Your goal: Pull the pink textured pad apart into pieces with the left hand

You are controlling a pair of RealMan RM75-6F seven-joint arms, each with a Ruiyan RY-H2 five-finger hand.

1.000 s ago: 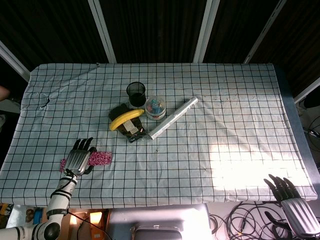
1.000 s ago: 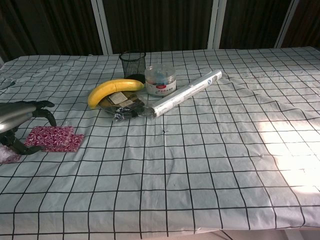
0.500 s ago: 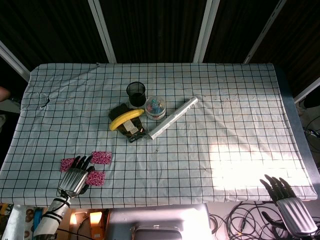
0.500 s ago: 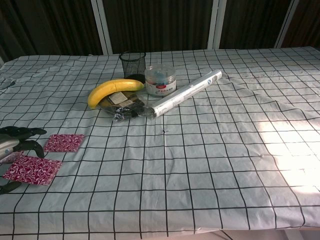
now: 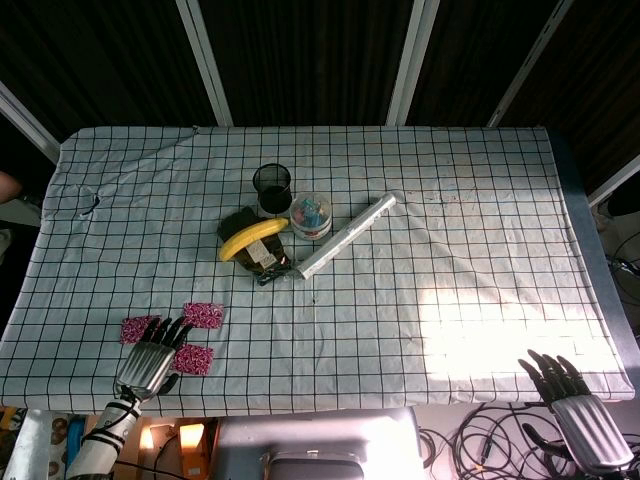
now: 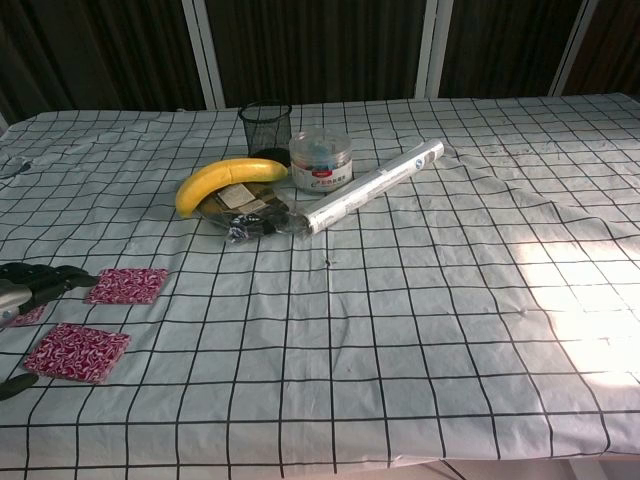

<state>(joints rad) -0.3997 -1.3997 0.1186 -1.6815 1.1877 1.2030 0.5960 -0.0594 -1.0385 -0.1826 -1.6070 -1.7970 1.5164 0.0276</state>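
Observation:
The pink textured pad lies on the checked cloth in three separate pieces near the front left corner: one at the left (image 5: 135,328) (image 6: 28,316), one further back (image 5: 203,315) (image 6: 127,285), one nearest the front edge (image 5: 195,358) (image 6: 78,352). My left hand (image 5: 150,358) (image 6: 22,285) hovers among them, fingers spread and pointing away from me, holding nothing. It partly hides the left piece. My right hand (image 5: 565,385) is open beyond the table's front right corner and does not show in the chest view.
Mid-table stand a black mesh cup (image 5: 272,187), a round clear jar (image 5: 311,215), a banana (image 5: 252,237) on a dark packet (image 5: 262,260), and a silver roll (image 5: 346,235). The table's front edge (image 5: 300,405) runs just behind the left hand.
The left hand drew back toward the front edge. The pad, first in one strip under the hand, now lies in three spread pieces, and the front piece has been let go.

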